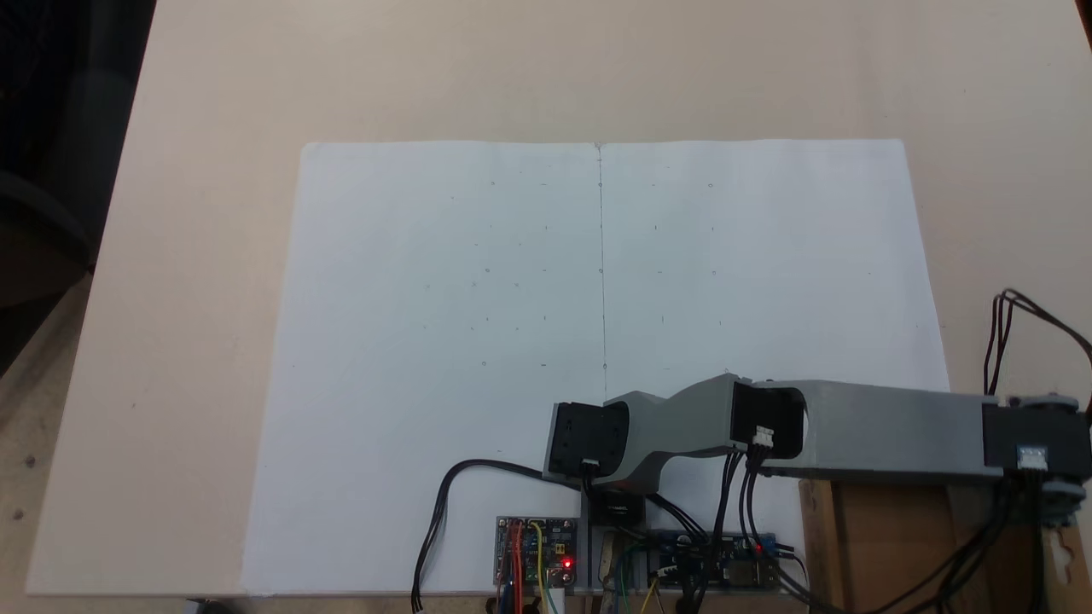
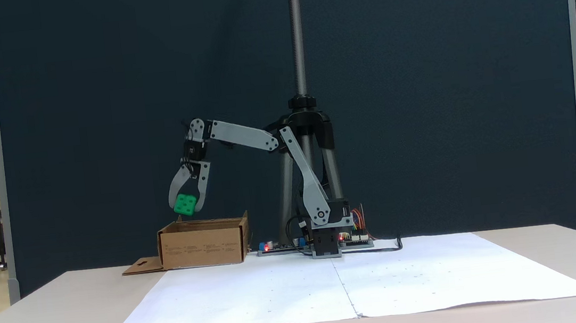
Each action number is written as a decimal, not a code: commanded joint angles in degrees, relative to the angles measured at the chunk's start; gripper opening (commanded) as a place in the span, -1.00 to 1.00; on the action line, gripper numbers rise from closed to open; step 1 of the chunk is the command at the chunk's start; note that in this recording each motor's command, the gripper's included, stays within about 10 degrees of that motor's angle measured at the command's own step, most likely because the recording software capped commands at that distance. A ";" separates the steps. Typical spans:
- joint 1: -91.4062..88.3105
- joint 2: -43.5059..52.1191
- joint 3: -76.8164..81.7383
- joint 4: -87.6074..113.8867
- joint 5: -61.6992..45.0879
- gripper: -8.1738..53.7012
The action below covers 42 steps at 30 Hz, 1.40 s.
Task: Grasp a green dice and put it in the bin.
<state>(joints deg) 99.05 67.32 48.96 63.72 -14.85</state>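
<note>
Green dice sits between the two grey fingers of the gripper, pinched at their lower ends and tilted so that one corner points down; several dark pips show on the face turned toward the camera. The jaws are closed on the cube, one finger on each side of it. The cube hangs in the air just above the bin, over the left part of the box's open top as that fixed view shows it, and does not touch the cardboard. The bin stands on the table to the left of the arm's base, its side flap lying flat on the tabletop with a small cutout visible in it.

The arm rises from its base in a steep grey link leaning left, bends at the elbow near the tripod behind it, and runs on leftward in a second link that climbs slightly to the wrist. From the wrist the gripper points nearly straight down.

In the fixed view from above, the arm's grey links stretch to the right over a corner of the bin, with black cables and lit circuit boards at the base. White paper covers the middle of the table.
</note>
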 commanded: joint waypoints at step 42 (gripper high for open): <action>7.29 13.80 16.26 -19.78 -8.96 0.59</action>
<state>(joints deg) 106.00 76.03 69.08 46.93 -19.51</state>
